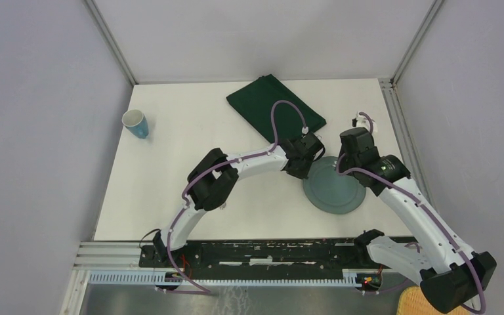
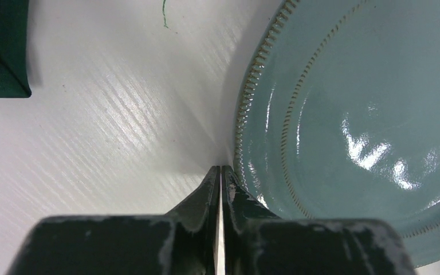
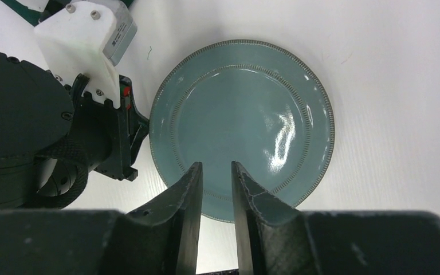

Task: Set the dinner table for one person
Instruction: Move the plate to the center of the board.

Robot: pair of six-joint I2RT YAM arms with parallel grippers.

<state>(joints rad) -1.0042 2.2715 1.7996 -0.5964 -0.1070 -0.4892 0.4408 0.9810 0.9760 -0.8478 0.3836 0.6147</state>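
A teal plate (image 1: 333,187) with a beaded rim lies flat on the white dinner table (image 1: 170,164), to the right of centre. My left gripper (image 1: 304,174) is down at table level with its tips against the plate's left rim (image 2: 242,123). Its jaws are shut with only a hairline gap and nothing between them (image 2: 220,170). My right gripper (image 1: 356,165) hovers above the plate (image 3: 240,114), over its middle. Its fingers stand a little apart and hold nothing (image 3: 216,166).
A folded dark green cloth (image 1: 272,105) lies at the back centre, just behind the left wrist. A blue paper cup (image 1: 135,123) stands upright near the left edge. A small white fitting with a cable (image 1: 366,121) sits on my right wrist.
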